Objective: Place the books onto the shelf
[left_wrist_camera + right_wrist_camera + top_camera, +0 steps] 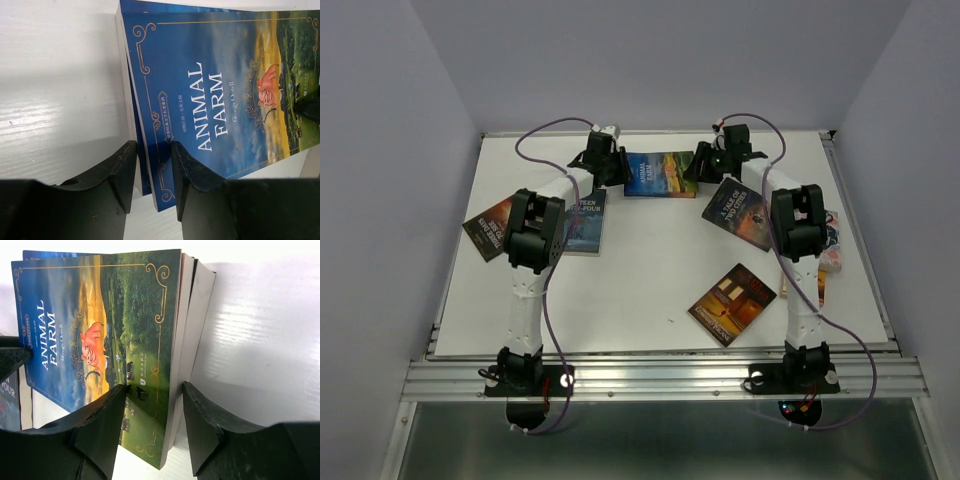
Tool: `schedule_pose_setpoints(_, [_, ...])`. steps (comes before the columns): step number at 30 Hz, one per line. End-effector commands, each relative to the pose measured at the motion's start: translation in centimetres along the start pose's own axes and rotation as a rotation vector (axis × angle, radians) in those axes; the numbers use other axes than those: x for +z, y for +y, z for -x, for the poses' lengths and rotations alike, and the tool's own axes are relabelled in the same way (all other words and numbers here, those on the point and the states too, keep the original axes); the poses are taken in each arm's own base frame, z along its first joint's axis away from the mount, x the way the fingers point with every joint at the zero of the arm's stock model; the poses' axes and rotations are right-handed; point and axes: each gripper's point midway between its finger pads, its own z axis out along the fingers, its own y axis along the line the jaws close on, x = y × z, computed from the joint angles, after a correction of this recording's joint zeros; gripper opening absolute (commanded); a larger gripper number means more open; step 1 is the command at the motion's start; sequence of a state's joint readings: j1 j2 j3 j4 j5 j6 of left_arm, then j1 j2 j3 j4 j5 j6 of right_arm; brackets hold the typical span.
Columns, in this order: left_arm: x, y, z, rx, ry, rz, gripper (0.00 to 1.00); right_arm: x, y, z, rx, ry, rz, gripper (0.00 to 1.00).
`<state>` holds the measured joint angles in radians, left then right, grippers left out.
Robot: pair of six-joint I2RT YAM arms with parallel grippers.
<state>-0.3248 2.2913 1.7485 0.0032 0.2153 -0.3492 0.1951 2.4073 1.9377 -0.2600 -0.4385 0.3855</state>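
— The left hand (pixel 154 150): is it holding anything?
— Its fingers stand partway apart, astride the near corner at the title end of Animal Farm (pixel 210 100). One finger lies over the cover, the other just outside the end edge. Whether that is a true grip or only contact, I cannot tell.
— And the right hand (pixel 154 390)?
— It mirrors that pose at the green end, with one finger over the cover and one beside the white page edges. There too I cannot tell whether it is clenched.
— Is it just one book?
— No, a second book (pixel 197 315) lies beneath Animal Farm, slightly offset.
— Where is the pair?
— At the far edge of the table (pixel 650 290), between both hands.
— And the other books?
— Nineteen Eighty-Four (pixel 586 222) lies partly under the left arm (pixel 535 240), with an orange-brown book (pixel 488 230) left of it. A Tale of Two Cities (pixel 738 212) is beside the right arm (pixel 800 230). Another orange-brown one (pixel 732 305) lies nearer, and more books (pixel 830 245) sit half hidden at the right edge.
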Motion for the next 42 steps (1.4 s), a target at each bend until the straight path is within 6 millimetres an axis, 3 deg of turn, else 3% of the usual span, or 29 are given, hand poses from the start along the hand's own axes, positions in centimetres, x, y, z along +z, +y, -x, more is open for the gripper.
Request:
schedule_pose_setpoints(1, [-2.0, -2.8, 0.0, 0.0, 0.012, -0.028, 0.38, 1.8, 1.2, -0.2, -0.052, -0.005, 0.049, 0.55])
schedule_pose_setpoints(5, [-3.7, -1.8, 3.9, 0.005, -0.072, 0.061, 0.48, 0.3, 2.0, 1.3, -0.06, -0.047, 0.027, 0.63])
schedule_pose_setpoints(8, [-5.8, -2.0, 7.8, 0.011, -0.154, 0.085, 0.6, -1.1, 2.3, 2.7, -0.06, -0.092, -0.013, 0.74])
schedule_pose_setpoints(9, [-6.5, -1.8, 8.8, 0.012, -0.175, 0.103, 0.66, -2.4, 3.1, 4.1, -0.067, -0.131, -0.027, 0.85])
schedule_pose_setpoints(11, [-8.6, -2.8, 11.2, 0.026, -0.233, 0.09, 0.76, -3.5, 3.5, 4.9, -0.065, -0.16, -0.044, 0.92])
schedule_pose_setpoints(12, [-9.2, -3.4, 11.6, 0.035, -0.245, 0.076, 0.81, -4.9, 4.2, 6.2, -0.074, -0.2, -0.057, 0.96])
schedule_pose_setpoints(15, [-11.7, -4.8, 12.8, 0.046, -0.282, 0.034, 0.86, -6.7, 4.1, 6.3, -0.064, -0.216, -0.08, 1.0])
schedule_pose_setpoints(16, [-11.8, -4.6, 11.6, 0.045, -0.257, 0.031, 0.94, -8.5, 3.5, 7.3, -0.05, -0.25, -0.101, 1.0])
schedule_pose_setpoints(18, [-13.5, -5.1, 11.7, 0.041, -0.28, 0.01, 0.99, -9.3, 1.6, 5.8, -0.042, -0.221, -0.14, 1.0])
schedule_pose_setpoints(19, [-13.1, -4.3, 9.7, 0.031, -0.241, 0.023, 0.99, -10.1, 0.0, 5.6, -0.04, -0.227, -0.18, 1.0])
schedule_pose_setpoints(20, [-14.1, -4.6, 9.9, 0.019, -0.265, 0.011, 0.99, -11.5, -0.4, 5.6, -0.085, -0.234, -0.202, 1.0])
schedule_pose_setpoints(21, [-13.6, -3.6, 7.7, 0.003, -0.222, 0.025, 0.99, -11.9, -3.2, 3.9, -0.074, -0.203, -0.271, 1.0])
schedule_pose_setpoints(24, [-14.5, -3.7, 5.5, -0.022, -0.187, 0.002, 0.99, -14.3, -6.6, 2.2, -0.109, -0.172, -0.363, 1.0])
schedule_pose_setpoints(25, [-14.9, -3.4, 3.7, -0.031, -0.156, -0.004, 0.99, -15.1, -8.9, 1.0, -0.1, -0.145, -0.407, 1.0])
schedule_pose_setpoints(28, [-16.0, -3.8, 0.7, -0.009, -0.118, -0.025, 0.99, -17.0, -12.5, 0.7, -0.111, -0.133, -0.451, 1.0])
schedule_pose_setpoints(29, [-16.3, -4.3, 0.6, 0.002, -0.135, -0.04, 0.99, -16.7, -12.4, 0.7, -0.135, -0.123, -0.436, 1.0])
schedule_pose_setpoints(30, [-16.5, -4.9, 0.1, 0.009, -0.132, -0.059, 0.99, -16.9, -14.2, 0.7, -0.128, -0.112, -0.44, 1.0])
schedule_pose_setpoints(31, [-16.6, -4.9, -1.1, 0.01, -0.115, -0.065, 0.99, -16.6, -14.3, 0.9, -0.138, -0.105, -0.395, 1.0])
schedule_pose_setpoints(32, [-17.3, -5.6, -0.9, 0.015, -0.134, -0.091, 0.99, -16.8, -15.0, 1.4, -0.189, -0.101, -0.373, 1.0])
schedule_pose_setpoints(34, [-17.4, -6.3, -2.9, 0.025, -0.105, -0.118, 0.99, -15.5, -14.7, 0.6, -0.233, -0.063, -0.299, 1.0])
schedule_pose_setpoints(42, [-18.2, -7.6, -6.8, 0.004, -0.057, -0.18, 0.99, -15.2, -12.8, -5.0, -0.214, 0.047, -0.144, 0.97])
